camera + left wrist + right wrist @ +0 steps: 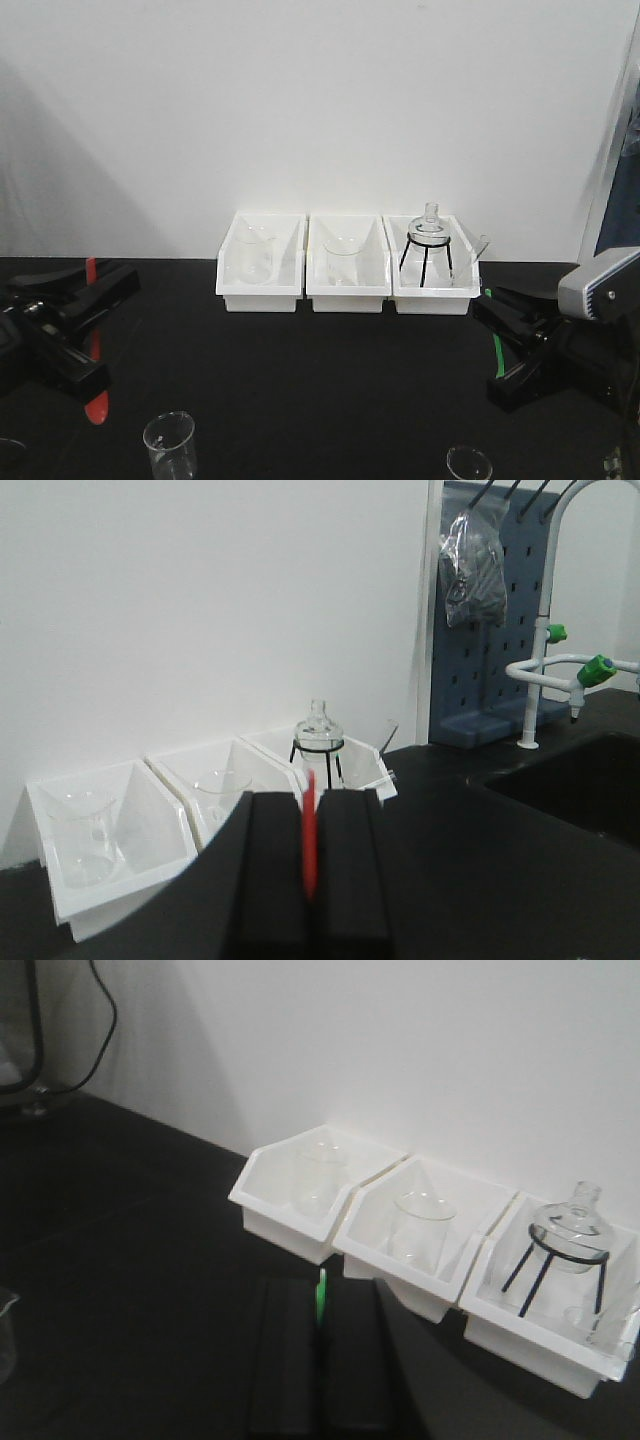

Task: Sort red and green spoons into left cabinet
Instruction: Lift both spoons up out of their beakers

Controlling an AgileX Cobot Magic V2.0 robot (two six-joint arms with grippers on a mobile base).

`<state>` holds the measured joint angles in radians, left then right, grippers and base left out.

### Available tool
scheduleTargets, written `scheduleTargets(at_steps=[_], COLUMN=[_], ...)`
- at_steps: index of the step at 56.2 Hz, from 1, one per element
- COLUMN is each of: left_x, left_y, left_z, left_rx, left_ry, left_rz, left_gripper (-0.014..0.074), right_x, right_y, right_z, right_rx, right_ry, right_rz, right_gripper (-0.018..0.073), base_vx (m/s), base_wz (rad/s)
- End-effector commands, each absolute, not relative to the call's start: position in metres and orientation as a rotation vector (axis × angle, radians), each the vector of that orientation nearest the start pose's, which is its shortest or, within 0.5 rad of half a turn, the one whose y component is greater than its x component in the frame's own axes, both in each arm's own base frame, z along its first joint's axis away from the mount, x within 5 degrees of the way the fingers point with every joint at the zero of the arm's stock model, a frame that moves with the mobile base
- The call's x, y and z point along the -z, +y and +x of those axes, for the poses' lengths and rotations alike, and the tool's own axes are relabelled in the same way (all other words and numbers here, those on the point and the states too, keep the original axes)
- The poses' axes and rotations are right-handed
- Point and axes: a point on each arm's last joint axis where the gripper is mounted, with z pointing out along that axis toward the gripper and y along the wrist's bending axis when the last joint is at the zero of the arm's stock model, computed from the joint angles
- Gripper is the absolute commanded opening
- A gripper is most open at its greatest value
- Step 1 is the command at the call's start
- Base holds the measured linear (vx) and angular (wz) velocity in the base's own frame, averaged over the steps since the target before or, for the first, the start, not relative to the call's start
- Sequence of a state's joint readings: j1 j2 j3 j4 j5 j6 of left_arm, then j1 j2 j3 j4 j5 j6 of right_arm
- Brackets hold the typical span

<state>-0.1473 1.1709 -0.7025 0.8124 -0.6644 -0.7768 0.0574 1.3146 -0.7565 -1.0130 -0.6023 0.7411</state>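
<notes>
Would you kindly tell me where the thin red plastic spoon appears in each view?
Front view: thin red plastic spoon, far left.
Left wrist view: bottom centre, clamped in left gripper.
Right wrist view: not in it.
Shared landmark: round glass flask in rightmost white bin.

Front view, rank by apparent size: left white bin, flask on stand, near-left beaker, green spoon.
1. left white bin
2-3. flask on stand, near-left beaker: alike; beaker nearer and cropped.
4. green spoon, partly hidden.
</notes>
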Motion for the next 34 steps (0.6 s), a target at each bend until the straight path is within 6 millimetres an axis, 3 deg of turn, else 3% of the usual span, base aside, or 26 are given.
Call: scheduleTargets(at_steps=[1,34], left_x=[-0.3582,-0.3615], left_y=[-0.0738,-0.0723], left_z=[0.2258,0.2217], left_rx=[0.541,0.528], left_ry=[1.334,1.329], left_rz=[0.390,0.385], left_gripper=[-0.0006,-0.0006], right_x=[-0.3212,-0.3202], right_y=[0.0626,0.0630], right_z=[0.2692,0.2688], right_rx=[-0.373,-0.373], right_ry=[1.510,1.517], right_rz=[-0.598,-0.611], right_gripper=[-0.0009,-0.0009], base_vx=[0.00,0.00], base_wz=[0.00,0.00])
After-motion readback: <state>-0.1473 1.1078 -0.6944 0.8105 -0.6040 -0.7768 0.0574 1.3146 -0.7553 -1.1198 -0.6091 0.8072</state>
